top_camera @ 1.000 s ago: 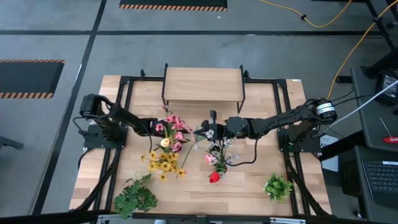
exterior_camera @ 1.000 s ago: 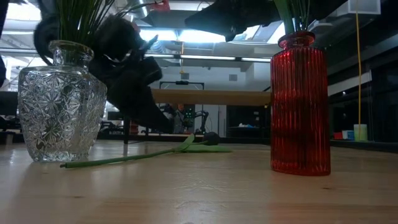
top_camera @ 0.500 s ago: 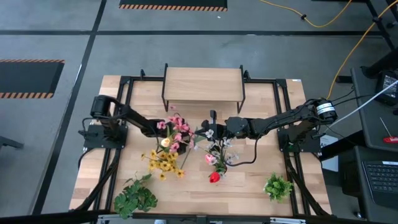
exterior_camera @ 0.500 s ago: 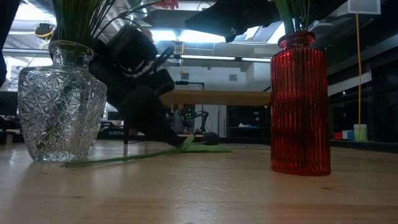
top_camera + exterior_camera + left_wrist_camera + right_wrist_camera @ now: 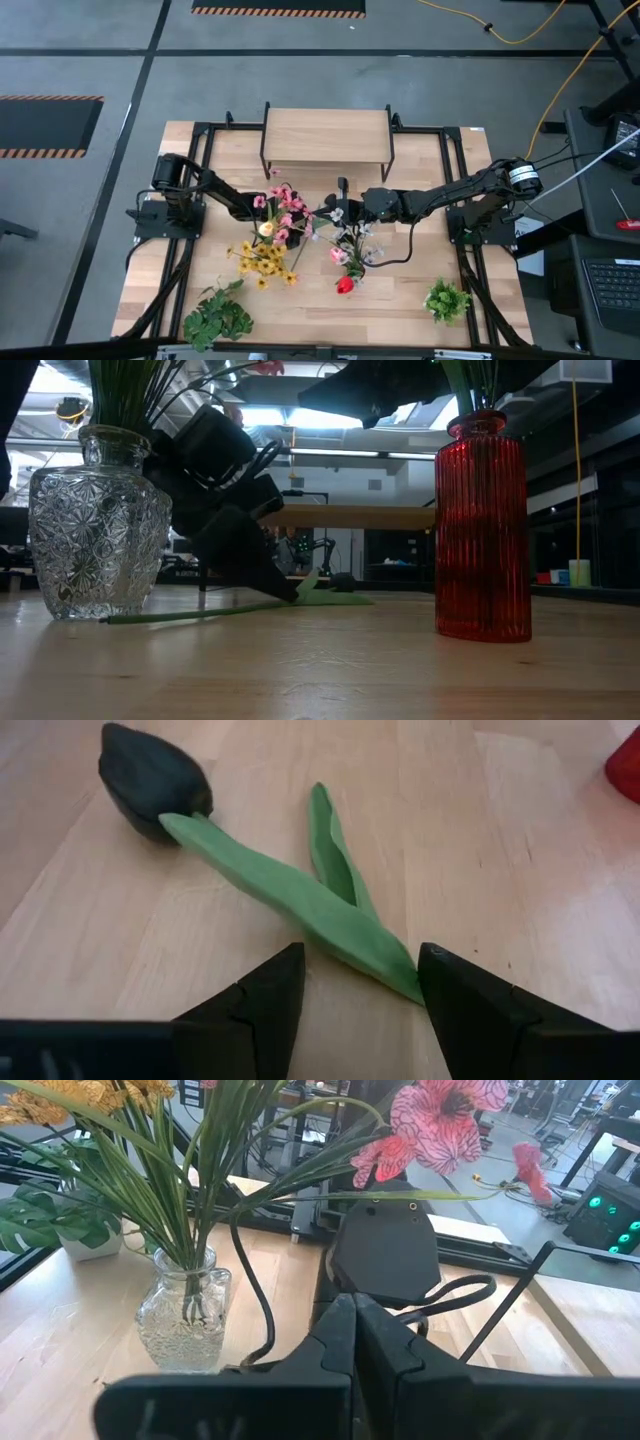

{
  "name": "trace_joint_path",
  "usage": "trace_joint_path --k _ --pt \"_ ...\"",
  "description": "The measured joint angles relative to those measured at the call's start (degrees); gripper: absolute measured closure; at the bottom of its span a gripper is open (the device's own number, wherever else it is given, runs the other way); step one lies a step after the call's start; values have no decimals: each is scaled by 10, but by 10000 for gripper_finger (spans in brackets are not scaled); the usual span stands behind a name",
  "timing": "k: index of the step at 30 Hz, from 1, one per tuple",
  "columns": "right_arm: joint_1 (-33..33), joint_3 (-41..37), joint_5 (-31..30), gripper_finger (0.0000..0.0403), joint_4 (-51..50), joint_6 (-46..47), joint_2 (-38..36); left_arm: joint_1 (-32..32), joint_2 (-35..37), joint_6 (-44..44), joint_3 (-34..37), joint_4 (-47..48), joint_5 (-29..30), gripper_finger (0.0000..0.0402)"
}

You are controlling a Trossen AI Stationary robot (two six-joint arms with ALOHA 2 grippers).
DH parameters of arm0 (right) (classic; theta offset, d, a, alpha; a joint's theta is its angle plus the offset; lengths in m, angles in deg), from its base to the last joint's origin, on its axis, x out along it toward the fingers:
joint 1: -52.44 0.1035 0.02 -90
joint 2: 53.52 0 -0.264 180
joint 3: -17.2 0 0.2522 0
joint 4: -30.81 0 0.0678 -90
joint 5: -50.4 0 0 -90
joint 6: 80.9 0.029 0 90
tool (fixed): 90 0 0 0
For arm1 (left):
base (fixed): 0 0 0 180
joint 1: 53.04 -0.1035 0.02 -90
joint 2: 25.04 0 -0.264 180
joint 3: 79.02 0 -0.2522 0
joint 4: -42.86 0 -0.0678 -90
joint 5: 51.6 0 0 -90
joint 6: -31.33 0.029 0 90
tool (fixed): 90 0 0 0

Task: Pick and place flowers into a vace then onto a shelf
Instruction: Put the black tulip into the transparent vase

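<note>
Most flowers [image 5: 275, 215] in vases; shelf [image 5: 326, 136] bare. One dark tulip [image 5: 152, 782] on tabletop [image 5: 400, 295]; left end effector [image 5: 355, 990] open astride stem. Right end effector [image 5: 352, 1330] closed, empty.

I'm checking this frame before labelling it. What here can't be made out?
- Dark tulip: in the high view the bouquets hide it.
- Tulip's stem end: in the left wrist view it is hidden behind the left end effector.
- Tops of the crystal vase and red vase flowers: cut off by the low view's upper edge.
- Right end effector: its own body hides what lies beneath.
</note>
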Motion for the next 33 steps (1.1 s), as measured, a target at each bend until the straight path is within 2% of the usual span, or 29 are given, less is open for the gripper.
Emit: trace_joint_path --k 3,11,18,22,33 --pt "0 0 0 398 0 0 0 0 -1 11 1 -7 -13 234" --pt "0 0 0 398 -1 -1 0 1 -3 -6 2 -26 -63 327" --pt "0 0 0 398 -1 -1 0 1 -3 -17 2 -39 -70 394" --pt "0 0 0 398 -1 -2 0 1 -3 -17 3 -50 -66 397" --pt "0 0 0 398 -7 -1 0 -5 -3 -17 2 -179 -59 399"
